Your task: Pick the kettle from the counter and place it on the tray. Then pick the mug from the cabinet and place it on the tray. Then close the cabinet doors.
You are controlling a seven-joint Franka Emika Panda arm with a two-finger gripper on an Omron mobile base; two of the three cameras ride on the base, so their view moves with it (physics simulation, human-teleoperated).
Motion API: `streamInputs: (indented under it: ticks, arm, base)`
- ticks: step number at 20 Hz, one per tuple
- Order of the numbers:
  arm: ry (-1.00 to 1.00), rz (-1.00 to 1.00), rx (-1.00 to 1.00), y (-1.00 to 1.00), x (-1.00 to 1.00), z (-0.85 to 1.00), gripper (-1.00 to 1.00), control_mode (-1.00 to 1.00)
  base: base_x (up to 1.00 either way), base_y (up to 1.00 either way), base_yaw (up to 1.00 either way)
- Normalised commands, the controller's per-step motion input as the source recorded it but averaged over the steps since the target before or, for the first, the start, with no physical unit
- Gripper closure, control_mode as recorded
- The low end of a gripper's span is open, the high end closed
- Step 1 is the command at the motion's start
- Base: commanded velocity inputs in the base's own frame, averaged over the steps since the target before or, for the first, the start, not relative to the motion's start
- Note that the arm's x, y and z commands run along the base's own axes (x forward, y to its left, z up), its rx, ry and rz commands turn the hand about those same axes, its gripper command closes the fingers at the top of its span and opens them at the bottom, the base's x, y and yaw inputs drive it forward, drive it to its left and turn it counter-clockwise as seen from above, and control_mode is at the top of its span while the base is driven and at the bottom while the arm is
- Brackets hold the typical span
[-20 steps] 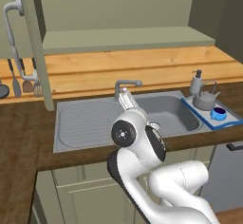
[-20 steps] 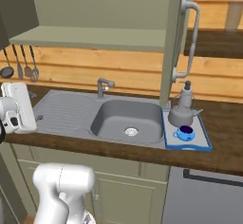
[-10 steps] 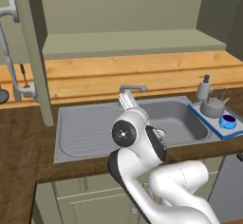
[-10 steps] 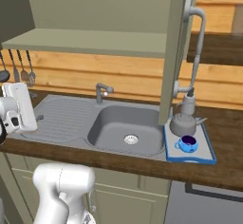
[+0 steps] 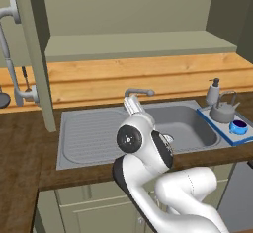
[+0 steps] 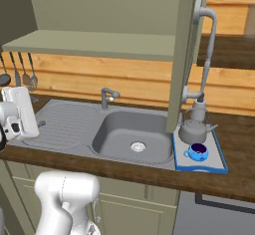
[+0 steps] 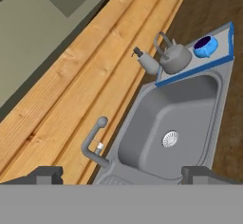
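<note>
Soap bottle [image 6: 198, 110] touching kettle [image 6: 193, 131], behind tray [image 6: 218, 160]

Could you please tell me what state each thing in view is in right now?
kettle: upright on the tray, not held
mug: upright on the tray, in front of the kettle
tray: flat on the counter, right of the sink
cabinet doors: open
cabinet: shelf bare
faucet: no water running
gripper: fingers wide apart, holding nothing
</note>
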Motion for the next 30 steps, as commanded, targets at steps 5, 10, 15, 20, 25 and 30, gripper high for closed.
streamInputs:
  ticks: [5,10,15,20,25,30]
  arm:
    - [0.00,0.00,0.00,0.00,0.00,0.00,-1.00,1.00]
    - [-0.16,-0.05,0.13,-0.32,-0.40,0.00,-1.00,-1.00]
    - [-0.24,-0.09,0.19,-0.64,-0.17,0.12,-1.00,-1.00]
    - [-0.16,0.02,0.06,0.02,-0.10,-0.04,-1.00,-1.00]
    - [-0.02,0.01,-0.07,0.60,-0.01,-0.09,-1.00,-1.00]
    - [-0.01,-0.01,-0.08,0.09,-0.01,-0.03,-1.00,-1.00]
  base:
    - [-0.01,0.00,0.00]
    - [0.00,0.00,0.00]
    - [0.00,0.00,0.00]
    - [0.00,0.00,0.00]
    - [0.00,0.00,0.00]
    - [0.00,0.00,0.00]
